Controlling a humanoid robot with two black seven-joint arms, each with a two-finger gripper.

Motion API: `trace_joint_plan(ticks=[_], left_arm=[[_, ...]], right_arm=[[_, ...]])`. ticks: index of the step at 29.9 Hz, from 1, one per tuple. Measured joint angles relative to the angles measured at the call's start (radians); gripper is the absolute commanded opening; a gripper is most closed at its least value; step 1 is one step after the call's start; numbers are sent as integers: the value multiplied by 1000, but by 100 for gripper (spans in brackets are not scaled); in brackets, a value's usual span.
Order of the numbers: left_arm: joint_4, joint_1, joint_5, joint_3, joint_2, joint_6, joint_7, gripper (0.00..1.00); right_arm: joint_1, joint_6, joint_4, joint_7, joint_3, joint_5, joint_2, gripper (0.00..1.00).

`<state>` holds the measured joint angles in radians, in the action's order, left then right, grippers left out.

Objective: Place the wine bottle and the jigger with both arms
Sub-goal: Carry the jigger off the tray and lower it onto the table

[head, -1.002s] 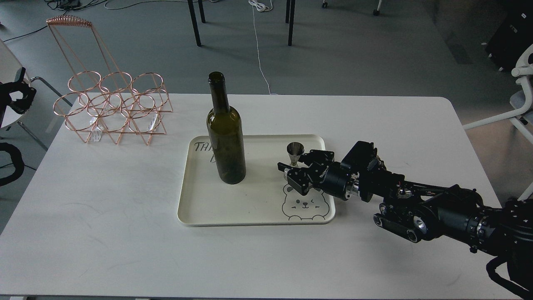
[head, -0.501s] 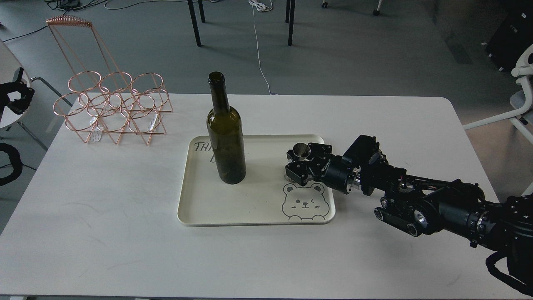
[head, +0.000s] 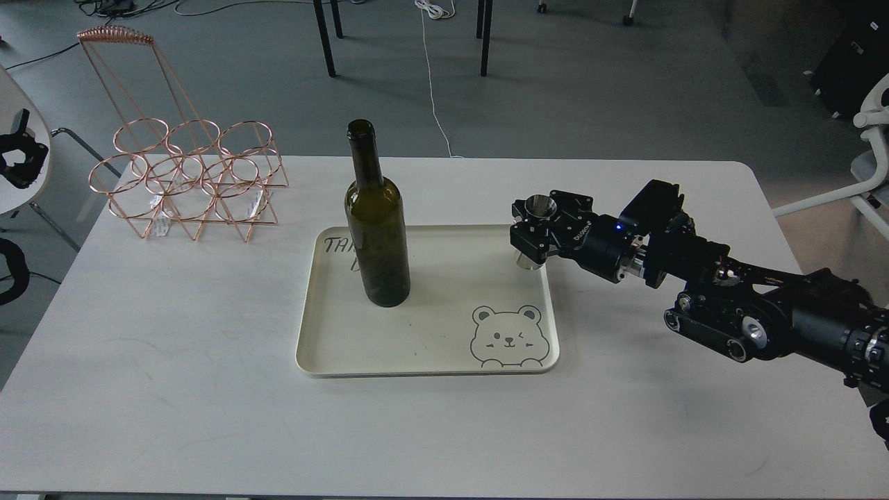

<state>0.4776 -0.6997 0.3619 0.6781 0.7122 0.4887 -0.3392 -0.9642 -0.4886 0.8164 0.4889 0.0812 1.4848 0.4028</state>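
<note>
The wine bottle, dark olive-green glass, stands upright on the back left part of the cream tray. My right gripper is shut on the waist of the shiny steel jigger and holds it upright in the air over the tray's back right corner. The jigger's open top cone shows above the fingers and its lower cone below them. My left arm shows only as dark parts at the far left edge, and its gripper is too small and dark to read.
A copper wire bottle rack stands at the table's back left. The tray carries a bear drawing at its front right. A white chair is off the table's right side. Table legs and cables are on the floor behind.
My right gripper closed on the jigger, lifted it off the tray and carried it up and to the right, toward the tray's back right corner. The bottle has not moved.
</note>
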Motion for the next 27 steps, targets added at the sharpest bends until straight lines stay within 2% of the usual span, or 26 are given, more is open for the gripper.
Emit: trace_joint_plan(ticks=[6,10,21,27], left_arm=[[1,-2,0,1,0,0,0,99],[5,-2,0,1,-4,0,0,99],[7,-9,-2,-1,-5,0,2,99],[7,-9,-2,-2,-4,0,2,99]], right_arm=[[50,0,14,0,-47,-2,132,3],[117,0,14,0,-97,-3,175,4],[210,0,-4,0,-142,-18,182,9],[230,0,-29,0,-140,-36,177,16]])
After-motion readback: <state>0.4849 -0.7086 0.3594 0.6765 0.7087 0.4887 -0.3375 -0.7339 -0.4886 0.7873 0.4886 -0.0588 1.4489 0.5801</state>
